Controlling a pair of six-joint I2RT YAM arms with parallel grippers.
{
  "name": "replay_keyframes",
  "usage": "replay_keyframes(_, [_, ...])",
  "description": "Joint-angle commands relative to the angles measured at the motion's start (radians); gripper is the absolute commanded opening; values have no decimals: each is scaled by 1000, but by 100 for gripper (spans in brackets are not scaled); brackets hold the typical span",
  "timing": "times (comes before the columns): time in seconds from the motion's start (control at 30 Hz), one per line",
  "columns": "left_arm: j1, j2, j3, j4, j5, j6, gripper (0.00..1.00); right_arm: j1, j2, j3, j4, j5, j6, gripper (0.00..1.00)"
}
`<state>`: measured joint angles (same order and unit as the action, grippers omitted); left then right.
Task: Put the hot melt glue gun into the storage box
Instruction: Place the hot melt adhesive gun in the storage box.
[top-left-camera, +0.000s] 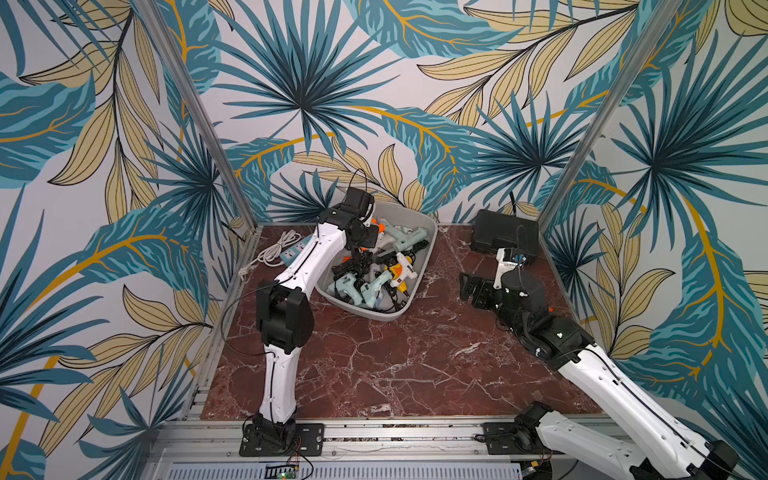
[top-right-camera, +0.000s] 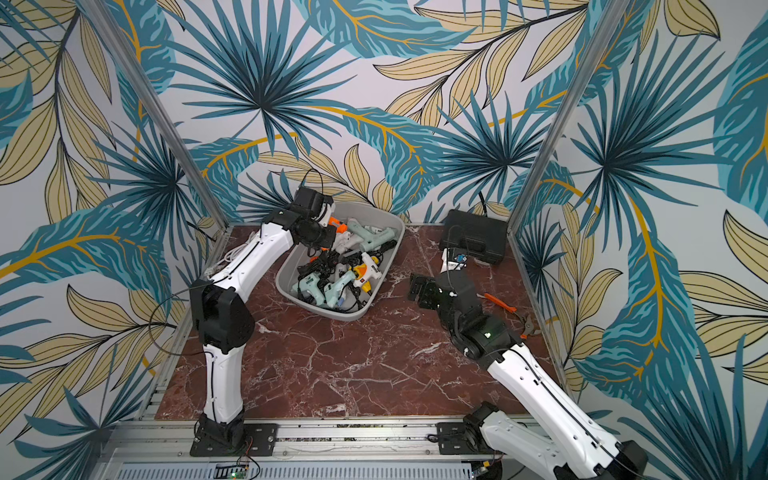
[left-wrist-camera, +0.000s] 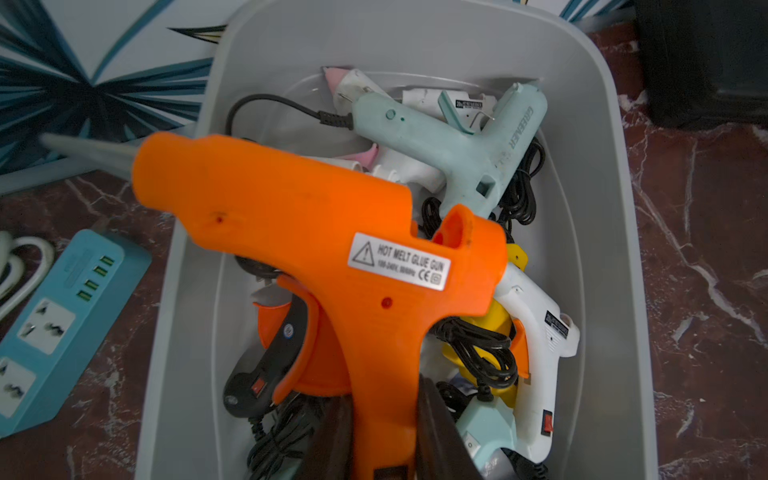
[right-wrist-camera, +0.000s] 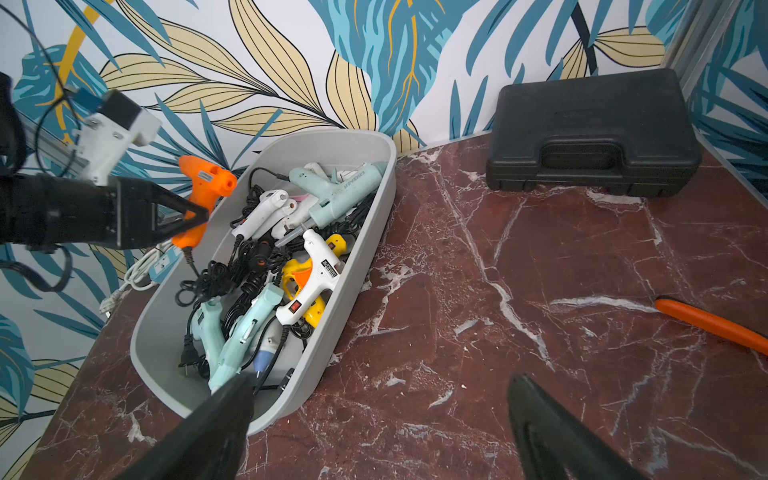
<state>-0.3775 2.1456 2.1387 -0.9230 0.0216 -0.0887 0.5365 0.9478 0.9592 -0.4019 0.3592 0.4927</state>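
The left gripper is closed tight on the handle of the orange gun, one dark finger on each side of the grip. The orange gun hangs in the air over the far end of the box, on the side nearest the left arm, its label facing the wrist camera and its barrel reaching out past the rim. From the right wrist the same hold shows side on: left gripper, orange gun, with its black cord dropping toward the box; whether the cord touches the heap below is hard to tell. Inside lie the other guns, mint, white and yellow, tangled with black cords. In both top views the box sits on the table at the back, left of centre. The right gripper hovers high over bare table beside the box, jaws spread wide and holding nothing; it shows in a top view too. A black case sits in the far right corner, a blue power strip lies just beside the box, and orange-handled pliers lie near the right wall.
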Motion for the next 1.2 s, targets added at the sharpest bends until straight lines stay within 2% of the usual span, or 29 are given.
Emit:
replay_keyframes(0.0, [-25,46,88,-65,-8,78,0,0,-3,-13,-13,11,9,100])
replay_keyframes(0.23, [-41,150,124,-91,33,108,0,0,-3,-15,-20,10,12,99])
replay_keyframes(0.6, [-42,219,126,-89,111,187,0,0,5,-19,-15,3,16,99])
replay_keyframes(0.83, [-42,216,127,-123,77,146,20,0,11,-13,-22,6,12,99])
replay_keyframes(0.9, [-42,196,127,-127,67,135,29,0,9,-10,-26,14,7,99])
replay_keyframes(1.03, [-42,141,125,-124,35,109,38,0,7,-2,-36,46,-7,99])
replay_keyframes(1.17, [-43,57,110,-108,41,77,59,0,2,-4,-39,86,-20,100])
